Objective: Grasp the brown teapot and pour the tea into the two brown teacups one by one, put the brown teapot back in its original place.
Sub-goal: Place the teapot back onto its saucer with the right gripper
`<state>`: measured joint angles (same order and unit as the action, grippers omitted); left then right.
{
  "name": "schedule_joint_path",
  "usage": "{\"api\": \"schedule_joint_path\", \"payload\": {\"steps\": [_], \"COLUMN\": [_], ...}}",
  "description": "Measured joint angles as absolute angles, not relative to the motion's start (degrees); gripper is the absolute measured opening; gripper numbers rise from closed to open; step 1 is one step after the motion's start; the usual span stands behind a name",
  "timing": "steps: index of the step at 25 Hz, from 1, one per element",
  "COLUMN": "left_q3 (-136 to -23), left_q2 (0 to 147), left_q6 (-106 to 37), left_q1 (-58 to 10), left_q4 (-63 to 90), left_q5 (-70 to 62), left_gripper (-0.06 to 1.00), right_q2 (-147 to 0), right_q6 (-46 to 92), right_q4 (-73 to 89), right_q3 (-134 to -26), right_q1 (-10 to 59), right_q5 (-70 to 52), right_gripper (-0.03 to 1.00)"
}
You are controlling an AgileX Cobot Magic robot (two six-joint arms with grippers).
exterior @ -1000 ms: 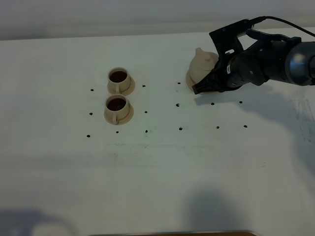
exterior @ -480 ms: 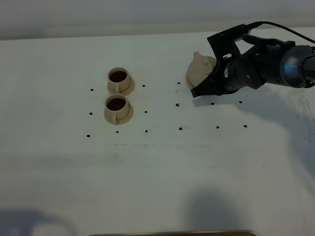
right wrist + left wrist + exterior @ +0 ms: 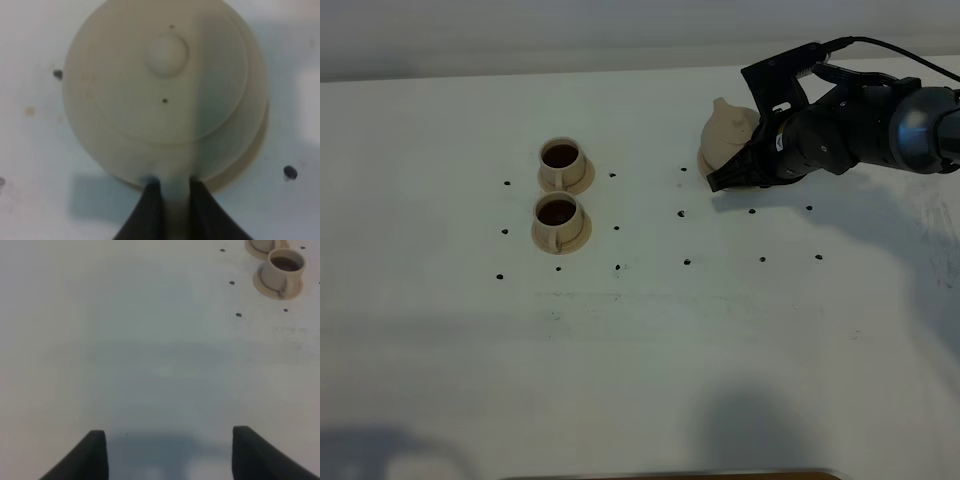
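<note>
The brown teapot [image 3: 728, 135] is at the back right of the white table, and its knobbed lid [image 3: 166, 51] fills the right wrist view. My right gripper [image 3: 722, 180] [image 3: 176, 205] is shut on its loop handle. Its wider saucer, the original place [image 3: 261, 131], shows as a crescent under the pot; I cannot tell whether the pot rests on it. The two brown teacups [image 3: 561, 158] [image 3: 557, 215] stand on small saucers left of centre, both holding dark tea [image 3: 560, 154]. My left gripper [image 3: 167, 455] is open over bare table, with both teacups [image 3: 285, 267] far ahead of it.
Small black dots [image 3: 687, 262] mark the tabletop around the cups and the teapot. The right arm [image 3: 880, 125] and its cable reach in from the right edge. A dark strip [image 3: 670, 475] lies along the front edge.
My right gripper and the teapot have shifted slightly toward the back of the table. The cups have not moved.
</note>
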<state>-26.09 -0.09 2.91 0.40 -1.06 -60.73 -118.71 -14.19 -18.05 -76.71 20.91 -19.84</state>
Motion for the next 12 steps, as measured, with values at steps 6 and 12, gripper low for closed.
{"api": "schedule_joint_path", "payload": {"steps": [6,12], "left_q3": [-26.09,-26.09], "left_q2": [-0.09,-0.09], "left_q6": [2.91,2.91], "left_q1": [0.4,0.4], "left_q4": [-1.06,-1.06], "left_q5": [-60.73,-60.73], "left_gripper": [0.6,0.6], "right_q2": [-118.71,-118.71], "right_q6": [-14.19,-14.19], "right_q4": [-18.1,-18.1], "right_q3": [-76.71,-76.71], "right_q1": [20.54,20.54], "right_q5": [-20.72,-21.31], "right_gripper": [0.09,0.09]}}
